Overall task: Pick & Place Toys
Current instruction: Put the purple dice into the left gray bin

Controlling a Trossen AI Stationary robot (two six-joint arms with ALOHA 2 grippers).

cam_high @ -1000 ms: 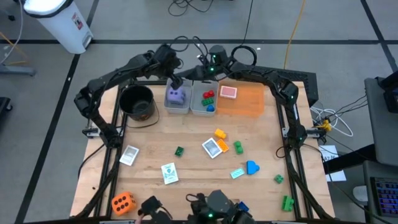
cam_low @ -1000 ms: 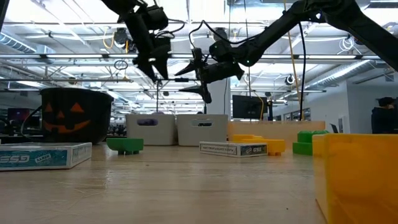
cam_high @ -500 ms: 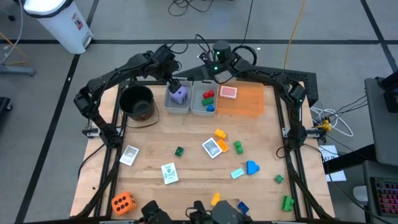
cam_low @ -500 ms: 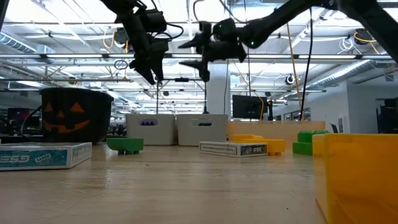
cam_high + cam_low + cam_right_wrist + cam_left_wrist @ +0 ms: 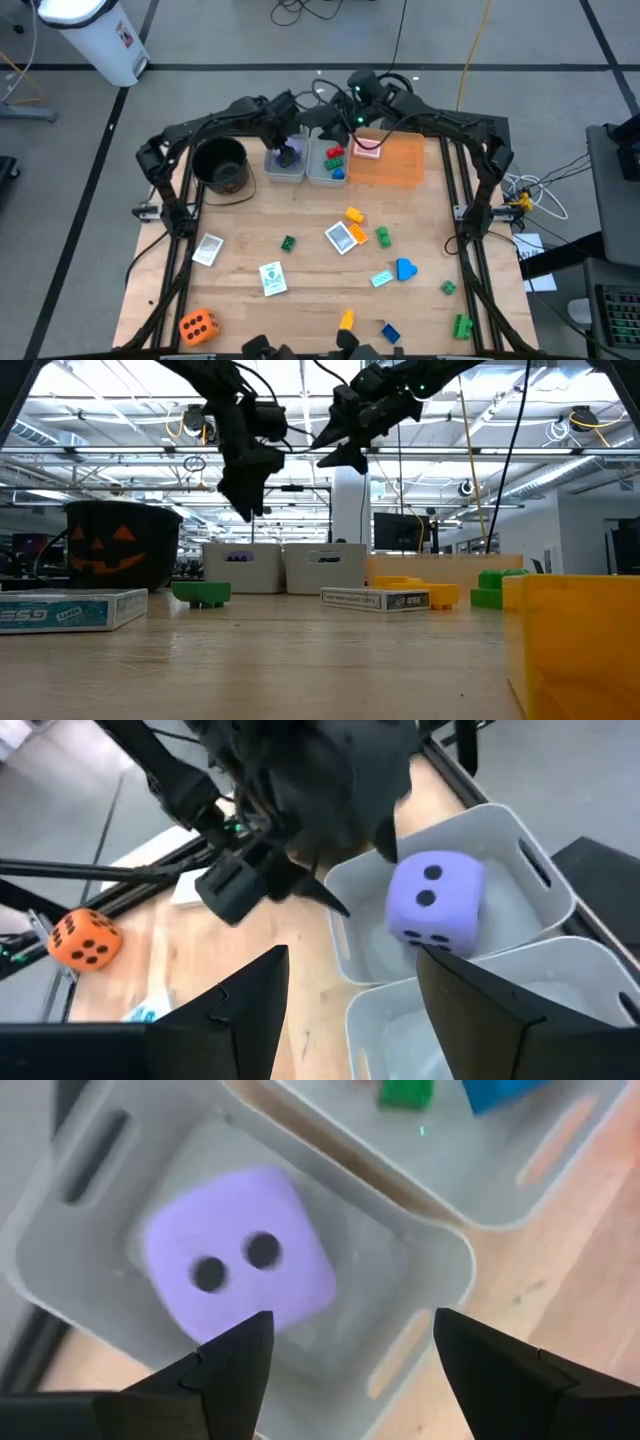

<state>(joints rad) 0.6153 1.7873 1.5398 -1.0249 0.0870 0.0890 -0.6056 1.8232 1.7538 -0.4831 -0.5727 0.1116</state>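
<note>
1. Left claw [image 5: 345, 1370] is hovering right over the grey bin [image 5: 440, 1260] at the desk's far edge, fingers apart w/ nothing between them; the purple die [image 5: 238, 1245] is sitting loose on the bin floor, so prob. a drop-off spot.
2. Right claw [image 5: 345, 1010] is hanging just beside it, above the second bin [image 5: 328, 160], also spread and empty.
3. That second bin is holding red, green and blue bricks; sorting by type, it seems.
4. A pink-backed card [image 5: 367, 148] is lying on the orange tray [image 5: 405, 165].
5. Orange die [image 5: 197, 325] is waiting near the front-left corner; cards and bricks are still scattered mid-desk, so lots left.
</note>
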